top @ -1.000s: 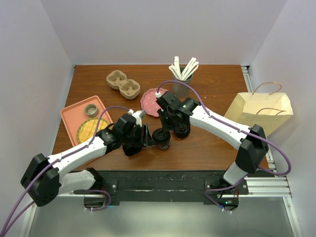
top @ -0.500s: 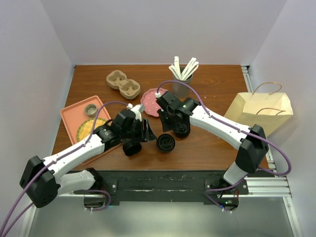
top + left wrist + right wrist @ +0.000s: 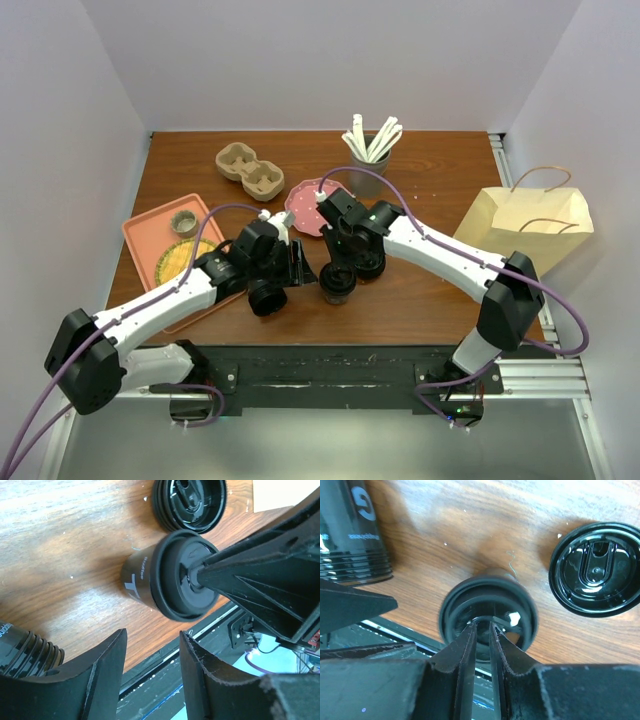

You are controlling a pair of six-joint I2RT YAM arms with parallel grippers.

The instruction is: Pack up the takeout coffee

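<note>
A clear takeout cup (image 3: 337, 283) (image 3: 142, 577) stands near the table's front edge with a black lid (image 3: 187, 580) (image 3: 487, 611) on it. My right gripper (image 3: 340, 262) (image 3: 481, 625) points down onto that lid, its fingers almost together and pinching the raised part at the lid's centre. My left gripper (image 3: 298, 268) (image 3: 152, 635) is just left of the cup, open, with nothing between its fingers. A black cup (image 3: 267, 297) (image 3: 355, 525) with no lid lies on its side under the left wrist. A loose black lid (image 3: 368, 264) (image 3: 595, 570) (image 3: 190, 502) lies right of the cup.
A brown paper bag (image 3: 525, 225) stands at the right. A cardboard cup carrier (image 3: 250, 170) lies at the back left, a pink plate (image 3: 303, 205) behind the grippers. An orange tray (image 3: 150, 232) sits at the left, and a holder of white sticks (image 3: 370, 150) at the back.
My left gripper has moved up a little. The cup, tilted before, now stands upright, and the right fingers have closed slightly on its lid.
</note>
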